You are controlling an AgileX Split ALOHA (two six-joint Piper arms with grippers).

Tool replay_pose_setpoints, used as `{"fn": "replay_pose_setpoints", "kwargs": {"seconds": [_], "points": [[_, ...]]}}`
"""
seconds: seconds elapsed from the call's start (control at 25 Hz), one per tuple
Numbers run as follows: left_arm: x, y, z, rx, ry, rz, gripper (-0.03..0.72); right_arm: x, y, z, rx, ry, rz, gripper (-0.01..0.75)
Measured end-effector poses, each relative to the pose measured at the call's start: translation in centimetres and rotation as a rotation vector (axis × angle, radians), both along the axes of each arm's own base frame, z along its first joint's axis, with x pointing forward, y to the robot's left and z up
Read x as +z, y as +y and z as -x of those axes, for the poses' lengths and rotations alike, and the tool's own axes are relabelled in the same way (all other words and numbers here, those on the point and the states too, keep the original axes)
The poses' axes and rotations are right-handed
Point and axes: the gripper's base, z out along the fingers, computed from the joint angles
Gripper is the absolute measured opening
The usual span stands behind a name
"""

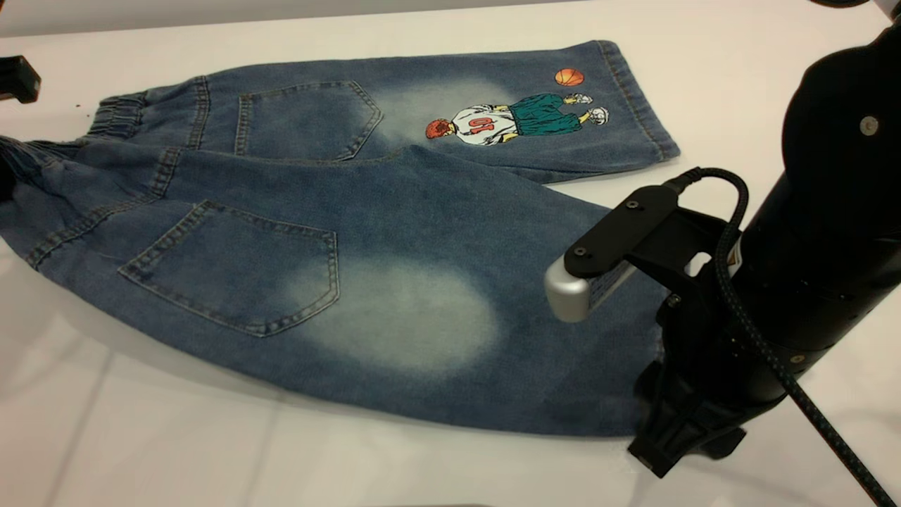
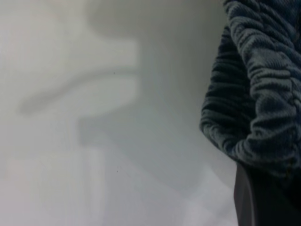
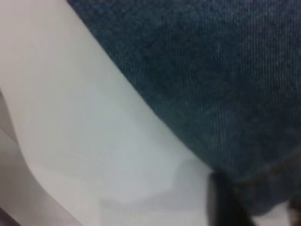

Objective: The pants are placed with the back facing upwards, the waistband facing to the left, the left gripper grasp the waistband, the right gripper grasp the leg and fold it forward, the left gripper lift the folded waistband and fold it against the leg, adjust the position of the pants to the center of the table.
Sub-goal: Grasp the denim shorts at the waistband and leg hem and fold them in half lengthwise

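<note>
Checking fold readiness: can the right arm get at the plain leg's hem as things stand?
Probably yes. The right gripper is already down at the hem end of the leg, the pants are still unfolded, and nothing lies between them. Whether the hem is pinched cannot be seen.

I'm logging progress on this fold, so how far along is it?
Done: the pants lie back up, waistband at the left. In hand: the right pincer sits at the hem of the leg, and the near edge looks raised off the table; its grip isn't visible. Left: both folds and centering.
</note>
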Motion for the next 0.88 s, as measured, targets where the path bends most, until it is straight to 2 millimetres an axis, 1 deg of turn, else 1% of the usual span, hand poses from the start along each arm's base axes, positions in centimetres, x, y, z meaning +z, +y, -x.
{"fn": "replay_pose_setpoints", "kwargs": {"seconds": [0.12,0.16,0.28,0.36,0.44,0.56,0.64,0.76,0.88], "points": [[0.0,0.0,0.0,0.000,0.000,0.000,0.048,0.0,0.0,0.0,0.001,0.000,0.000,0.069],[0.0,0.0,0.0,0.000,0.000,0.000,0.048,0.0,0.0,0.0,0.001,-0.001,0.000,0.043],[0.0,-0.1,0.0,0.012,-0.001,0.013,0.048,0.3,0.3,-0.2,0.007,0.015,-0.006,0.023],[0.0,-0.2,0.0,0.033,-0.003,0.034,0.048,1.1,0.8,-0.4,0.022,0.030,-0.020,0.022],[0.0,-0.3,0.0,0.059,-0.005,0.061,0.048,2.8,1.4,-0.9,0.033,0.018,-0.055,0.022],[0.0,-0.5,-0.1,0.093,-0.007,0.098,0.048,6.4,2.3,-1.9,0.044,-0.059,-0.133,0.022],[0.1,-0.6,-0.2,0.112,-0.014,0.117,0.048,8.7,2.3,-2.7,0.032,-0.113,-0.178,0.024],[0.5,-0.8,-0.6,0.141,-0.038,0.148,0.048,11.2,1.4,-4.4,-0.019,-0.173,-0.224,0.025],[1.4,-0.9,-1.5,0.170,-0.082,0.178,0.048,12.6,0.1,-6.4,-0.087,-0.207,-0.245,0.025]]}}
